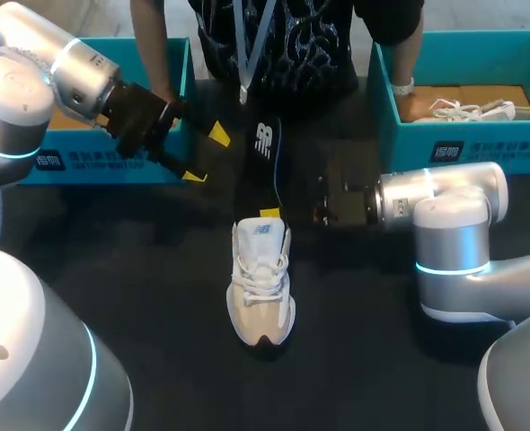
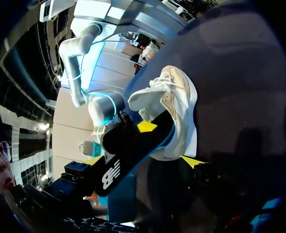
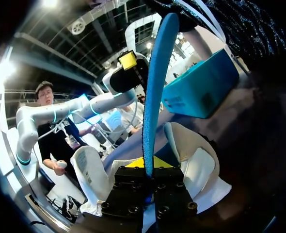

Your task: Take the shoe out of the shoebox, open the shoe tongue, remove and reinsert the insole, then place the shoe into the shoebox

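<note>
Your right gripper (image 3: 148,170) clamps the insole (image 3: 155,87), its fingertips mostly hidden; left gripper (image 1: 205,154) spread apart. Shoebox (image 1: 516,144) beyond right gripper holds another shoe (image 1: 476,109).

The shoe (image 1: 260,287) sits under the right pincer (image 1: 272,214), the insole (image 1: 267,148) in its grip. The left pincer (image 1: 206,155) hangs beside a box (image 1: 94,163).
</note>
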Controlling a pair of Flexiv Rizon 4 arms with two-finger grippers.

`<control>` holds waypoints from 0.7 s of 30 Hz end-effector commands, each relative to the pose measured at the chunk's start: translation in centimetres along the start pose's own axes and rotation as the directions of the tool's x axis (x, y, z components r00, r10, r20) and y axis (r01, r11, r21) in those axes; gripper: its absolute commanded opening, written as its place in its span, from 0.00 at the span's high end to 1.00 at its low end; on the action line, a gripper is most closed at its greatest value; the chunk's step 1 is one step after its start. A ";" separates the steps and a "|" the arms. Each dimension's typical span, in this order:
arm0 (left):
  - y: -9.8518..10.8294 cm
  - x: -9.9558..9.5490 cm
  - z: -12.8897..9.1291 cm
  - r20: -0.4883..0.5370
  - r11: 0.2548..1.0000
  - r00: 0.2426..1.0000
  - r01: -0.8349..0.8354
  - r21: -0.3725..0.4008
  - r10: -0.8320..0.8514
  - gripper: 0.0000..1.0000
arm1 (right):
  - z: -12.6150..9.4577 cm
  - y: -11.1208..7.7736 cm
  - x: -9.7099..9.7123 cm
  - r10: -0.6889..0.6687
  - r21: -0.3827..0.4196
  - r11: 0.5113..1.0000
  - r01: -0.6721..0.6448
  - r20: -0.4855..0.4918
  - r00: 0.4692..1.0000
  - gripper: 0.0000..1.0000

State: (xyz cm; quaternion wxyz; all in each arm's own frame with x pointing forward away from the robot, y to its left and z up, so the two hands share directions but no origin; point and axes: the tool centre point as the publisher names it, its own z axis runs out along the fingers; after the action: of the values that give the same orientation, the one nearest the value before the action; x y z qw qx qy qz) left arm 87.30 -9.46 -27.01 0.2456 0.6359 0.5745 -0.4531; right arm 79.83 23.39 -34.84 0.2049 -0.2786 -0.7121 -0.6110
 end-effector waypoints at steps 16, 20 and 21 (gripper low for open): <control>0.3 0.1 0.3 0.002 1.000 1.000 -0.001 0.011 0.001 0.00 | 0.5 -2.5 0.5 0.060 0.047 0.997 -0.059 -0.027 0.998 1.00; 0.5 0.1 0.4 0.002 1.000 1.000 -0.001 0.014 0.001 0.00 | 0.7 -2.2 0.8 0.052 0.044 0.998 -0.051 -0.024 0.998 1.00; 0.5 0.1 0.4 0.002 1.000 1.000 -0.001 0.016 0.001 0.00 | 0.8 -2.1 0.8 0.049 0.044 0.998 -0.048 -0.023 0.999 1.00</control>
State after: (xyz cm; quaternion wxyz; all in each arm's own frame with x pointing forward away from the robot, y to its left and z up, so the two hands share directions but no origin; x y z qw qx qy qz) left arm 87.36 -9.81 -27.25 0.2429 0.6365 0.5725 -0.4562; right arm 78.37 23.43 -35.59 0.2365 -0.2819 -0.7147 -0.5948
